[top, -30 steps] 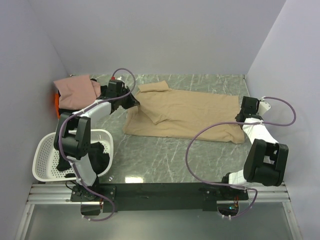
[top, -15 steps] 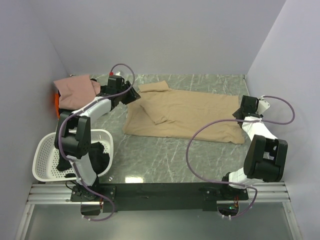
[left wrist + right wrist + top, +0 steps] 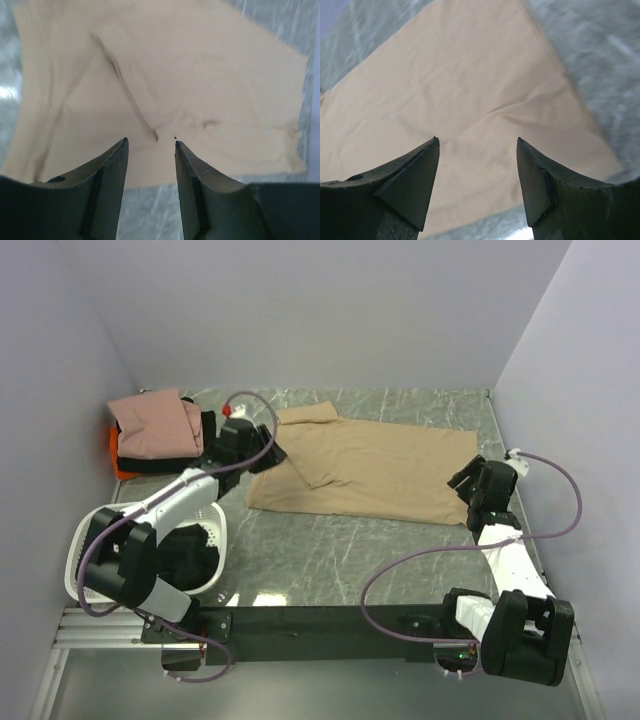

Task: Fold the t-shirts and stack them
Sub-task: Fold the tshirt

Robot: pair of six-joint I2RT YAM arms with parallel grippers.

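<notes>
A tan-beige t-shirt (image 3: pixel 370 470) lies spread flat across the middle of the table, one sleeve folded in over its left part. My left gripper (image 3: pixel 268 453) hovers at its left edge, open and empty; in the left wrist view the left gripper (image 3: pixel 150 142) stands above the tan shirt (image 3: pixel 175 75) near a crease. My right gripper (image 3: pixel 463 483) is at the shirt's right edge, open and empty; the right wrist view has the right gripper (image 3: pixel 478 140) over the shirt's hem (image 3: pixel 470 85). A folded dusty pink t-shirt (image 3: pixel 155 425) tops a pile with black (image 3: pixel 145 462) and orange (image 3: pixel 113 452) layers.
A white perforated basket (image 3: pixel 85 560) stands at the near left with dark cloth (image 3: pixel 185 555) in it, under the left arm. Grey walls close the left, back and right sides. The marble tabletop (image 3: pixel 330 550) shows in front of the shirt.
Both grippers went from shut to open and let go of the tan shirt's edges. Both arms rose a little; the shirt lies much as before.
</notes>
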